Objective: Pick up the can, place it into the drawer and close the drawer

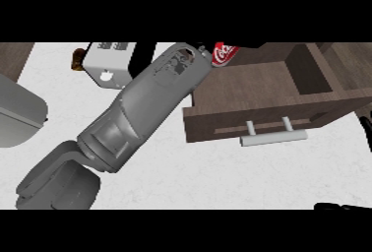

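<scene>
The red cylindrical metal can [224, 54] was located at the rear edge of the open dark-brown wooden drawer [247, 93], beside the left grey forearm [141, 110]. The left robot hand was hidden behind its wrist; whether it held the can could not be told. Placement and closing were judged outstanding. A white boxy toaster [109, 66] stood nearby on the white table [218, 177]. Only a dark sliver of the right robot hand [341, 207] showed at the lower right edge.
</scene>
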Tool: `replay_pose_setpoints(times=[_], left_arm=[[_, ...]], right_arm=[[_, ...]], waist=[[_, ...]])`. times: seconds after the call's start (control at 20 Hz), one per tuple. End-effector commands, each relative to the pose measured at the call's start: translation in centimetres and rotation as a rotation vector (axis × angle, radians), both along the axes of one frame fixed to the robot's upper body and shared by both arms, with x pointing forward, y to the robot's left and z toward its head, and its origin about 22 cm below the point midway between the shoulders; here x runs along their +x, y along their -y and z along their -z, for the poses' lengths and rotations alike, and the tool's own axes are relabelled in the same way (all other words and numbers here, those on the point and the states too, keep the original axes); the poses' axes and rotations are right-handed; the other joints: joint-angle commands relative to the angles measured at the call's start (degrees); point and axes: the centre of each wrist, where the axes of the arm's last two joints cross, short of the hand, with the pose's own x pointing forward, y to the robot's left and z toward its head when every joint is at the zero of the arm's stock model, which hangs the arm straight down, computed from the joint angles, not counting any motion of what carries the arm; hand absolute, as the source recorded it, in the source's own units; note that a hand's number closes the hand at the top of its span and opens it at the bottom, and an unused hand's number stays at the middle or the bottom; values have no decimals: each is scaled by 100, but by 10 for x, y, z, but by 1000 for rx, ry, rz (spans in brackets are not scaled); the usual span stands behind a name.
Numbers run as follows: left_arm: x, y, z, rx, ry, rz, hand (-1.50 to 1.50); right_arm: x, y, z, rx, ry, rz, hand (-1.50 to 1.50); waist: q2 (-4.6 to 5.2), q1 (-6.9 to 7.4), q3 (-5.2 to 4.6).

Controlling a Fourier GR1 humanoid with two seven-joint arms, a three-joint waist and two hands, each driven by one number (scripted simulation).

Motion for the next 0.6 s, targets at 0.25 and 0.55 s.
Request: replay_pose_setpoints(times=[0.25, 0.55], left_arm=[[1, -9, 25, 38, 17, -48, -150], [4, -10, 22, 39, 16, -116, -150]], right_arm=[[5, 0, -15, -20, 23, -30, -150], [7, -6, -6, -13, -1, -22, -150]], waist=[[14, -62, -3], [26, -60, -3]])
